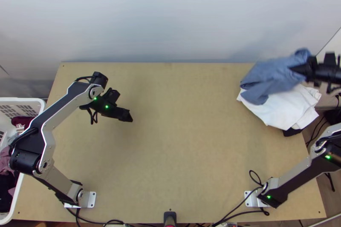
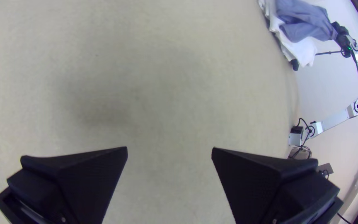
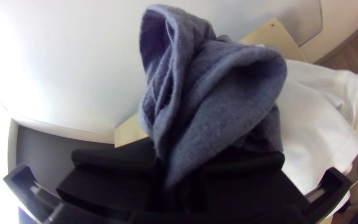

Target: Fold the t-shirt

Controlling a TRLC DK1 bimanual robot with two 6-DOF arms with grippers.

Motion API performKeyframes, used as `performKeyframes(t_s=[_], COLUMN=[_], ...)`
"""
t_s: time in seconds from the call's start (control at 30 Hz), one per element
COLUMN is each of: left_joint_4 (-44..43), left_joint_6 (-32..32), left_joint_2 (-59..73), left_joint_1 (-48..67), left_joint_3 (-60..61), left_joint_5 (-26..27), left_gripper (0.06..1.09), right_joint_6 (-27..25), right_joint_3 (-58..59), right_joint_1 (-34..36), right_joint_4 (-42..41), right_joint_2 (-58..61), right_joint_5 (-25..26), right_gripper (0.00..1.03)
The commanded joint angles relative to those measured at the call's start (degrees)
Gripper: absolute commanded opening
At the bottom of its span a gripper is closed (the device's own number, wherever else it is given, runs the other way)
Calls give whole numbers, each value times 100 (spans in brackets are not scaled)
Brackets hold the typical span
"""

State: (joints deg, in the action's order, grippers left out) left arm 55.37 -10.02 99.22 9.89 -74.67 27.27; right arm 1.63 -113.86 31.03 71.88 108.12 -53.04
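Right claw (image 1: pixel 299 69), top view: pinching the bunched blue-grey fabric t-shirt (image 1: pixel 270 76), which slants down-left from it, above layered white cloth (image 1: pixel 281 110) at the pale wooden worktop's (image 1: pixel 183 142) far right corner. Left wrist view: left claw (image 2: pixel 169 150) spread, well apart. Right wrist view: white cloth beside the bundle; probably lowering comes next.

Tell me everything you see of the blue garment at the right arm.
The blue-grey garment is soft, slightly fuzzy cloth, bunched, its folds making two open loops. The right gripper pinches it at the table's far right corner, over the white cloth. Whether it touches that cloth, I cannot tell.
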Motion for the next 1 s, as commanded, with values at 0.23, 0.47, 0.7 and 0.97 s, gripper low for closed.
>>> performKeyframes(t_s=[0.23,0.47,0.7,0.97], left_joint_4=[-27,-62,-71,-53], left_joint_6=[361,448,466,457], left_joint_2=[-149,-298,-456,-588], left_joint_1=[338,417,408,382], left_joint_3=[32,164,269,304], left_joint_5=[-37,-72,-195,-248], left_gripper=[105,105,105,105], right_joint_6=[-2149,-2712,-2826,-3309], right_joint_3=[1859,1771,1543,479], right_joint_1=[1758,2057,1977,1969], right_joint_4=[696,705,758,1900], right_joint_2=[430,1010,1291,1273], right_joint_5=[48,83,109,118], right_gripper=[3,8,44,94])
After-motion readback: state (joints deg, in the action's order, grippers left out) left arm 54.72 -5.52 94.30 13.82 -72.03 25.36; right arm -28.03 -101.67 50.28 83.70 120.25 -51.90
